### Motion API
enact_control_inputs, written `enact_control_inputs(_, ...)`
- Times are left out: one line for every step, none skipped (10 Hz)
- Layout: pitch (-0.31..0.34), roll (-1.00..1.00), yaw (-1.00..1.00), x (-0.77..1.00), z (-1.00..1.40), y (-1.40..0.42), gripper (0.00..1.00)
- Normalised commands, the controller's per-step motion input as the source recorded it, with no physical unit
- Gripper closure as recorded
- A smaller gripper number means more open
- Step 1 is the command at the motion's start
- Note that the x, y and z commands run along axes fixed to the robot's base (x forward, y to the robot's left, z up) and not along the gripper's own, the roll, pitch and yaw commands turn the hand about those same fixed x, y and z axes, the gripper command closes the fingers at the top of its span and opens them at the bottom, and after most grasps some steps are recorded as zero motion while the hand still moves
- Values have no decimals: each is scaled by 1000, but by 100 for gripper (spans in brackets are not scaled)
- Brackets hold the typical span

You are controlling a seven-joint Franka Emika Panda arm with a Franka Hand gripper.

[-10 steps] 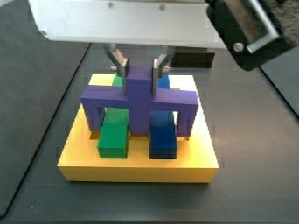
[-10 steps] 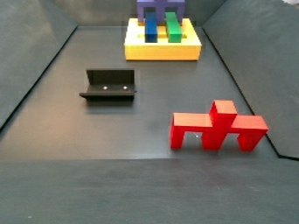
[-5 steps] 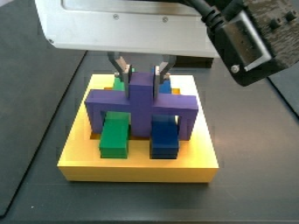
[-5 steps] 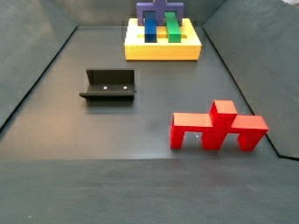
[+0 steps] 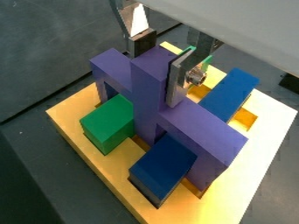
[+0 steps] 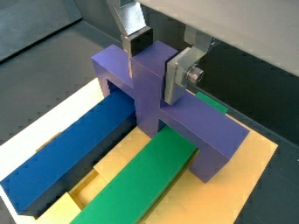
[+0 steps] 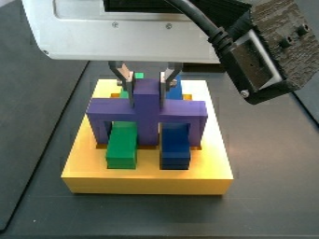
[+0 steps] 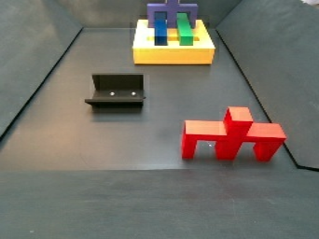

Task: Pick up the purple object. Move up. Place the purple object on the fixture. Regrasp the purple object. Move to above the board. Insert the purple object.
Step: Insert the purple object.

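The purple object (image 7: 147, 110) stands across the yellow board (image 7: 149, 177), its crossbar low over the green bar (image 7: 121, 145) and the blue bar (image 7: 174, 145). My gripper (image 7: 147, 75) is directly above the board, shut on the upper end of the purple object's long bar. Both wrist views show the silver fingers pressed on either side of that bar: the gripper (image 5: 162, 66) on the purple object (image 5: 152, 96), and the gripper (image 6: 158, 63) on the purple object (image 6: 146, 83). In a side view the purple object (image 8: 169, 13) sits on the board (image 8: 174, 54) at the far end.
The black fixture (image 8: 116, 91) stands open and unoccupied mid-floor, left of centre. A red legged piece (image 8: 233, 135) stands nearer, to the right. Dark walls border the floor on both sides. The arm's white body hangs over the board's far end.
The gripper has moved down a little with the purple object, bringing its crossbar lower onto the board and the two bars. The fixture and red piece have not moved.
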Motion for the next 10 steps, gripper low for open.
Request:
enact_control_inputs(0,-141,0,-86,-89,-80,100)
enact_control_inputs(0,-153,0,-46,-149,-209,100)
enact_control_inputs(0,-146,0,-26,-200,-71,100)
enact_control_inputs(16,-137,0,0,-206,-34,100)
enact_control_inputs(51,-153,0,51,-303,-54,100)
enact_control_inputs(63,-187,0,77,-240,-109,100)
enact_control_inputs(56,-181,0,34,-186,-83,100)
enact_control_inputs(59,-176,0,71,-151,-57,100)
enact_control_inputs(57,-173,0,63,-80,-34,100)
enact_control_inputs(21,-146,0,0,-3,0,100)
